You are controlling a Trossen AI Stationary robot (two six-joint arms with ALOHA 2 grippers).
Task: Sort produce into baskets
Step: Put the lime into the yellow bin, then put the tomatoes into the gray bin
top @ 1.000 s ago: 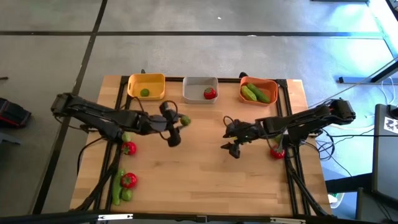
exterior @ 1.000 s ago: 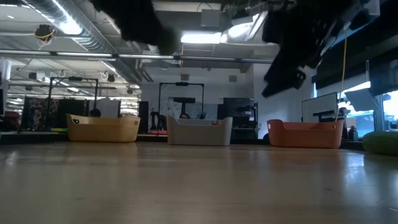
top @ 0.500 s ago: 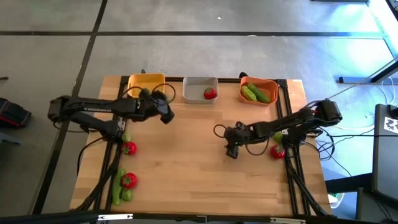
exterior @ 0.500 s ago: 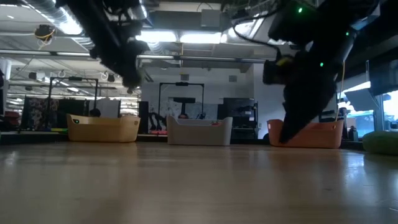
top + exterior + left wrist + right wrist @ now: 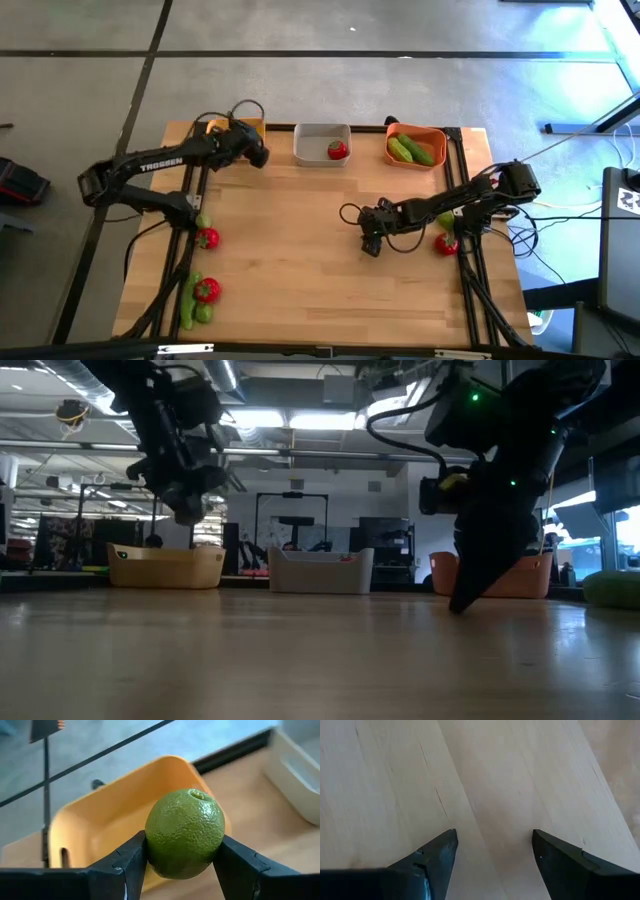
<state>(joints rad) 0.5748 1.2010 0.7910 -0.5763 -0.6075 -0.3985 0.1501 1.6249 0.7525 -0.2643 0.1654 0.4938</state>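
Observation:
My left gripper point(image 5: 256, 155) is shut on a green lime point(image 5: 184, 834) and hangs by the near right corner of the yellow basket point(image 5: 232, 128), which also shows in the left wrist view point(image 5: 110, 820). The grey basket point(image 5: 322, 143) holds a red tomato point(image 5: 338, 150). The orange basket point(image 5: 416, 146) holds green cucumbers point(image 5: 410, 150). My right gripper point(image 5: 369, 246) stands open, low over bare wood at the table's middle right, with nothing between its fingers point(image 5: 432, 857). My left gripper pinches the lime by two opposite sides point(image 5: 152, 845) between its two fingers. The fingers slant downward toward the table's far edge. The lime is lifted clear, its dimpled end up, just in front of the yellow basket's rim.
Near the left edge lie two tomatoes point(image 5: 207, 238) point(image 5: 207, 290), a cucumber point(image 5: 187, 300) and limes point(image 5: 203, 313). A tomato point(image 5: 446, 243) and a lime point(image 5: 446, 220) lie by the right edge under the right arm. The table's middle is bare wood point(image 5: 300, 250).
My left gripper has swung with the lime from the table's middle toward the far edge, up to the yellow basket, turning as it went. My right gripper has sunk toward the table and tipped further down, staying open.

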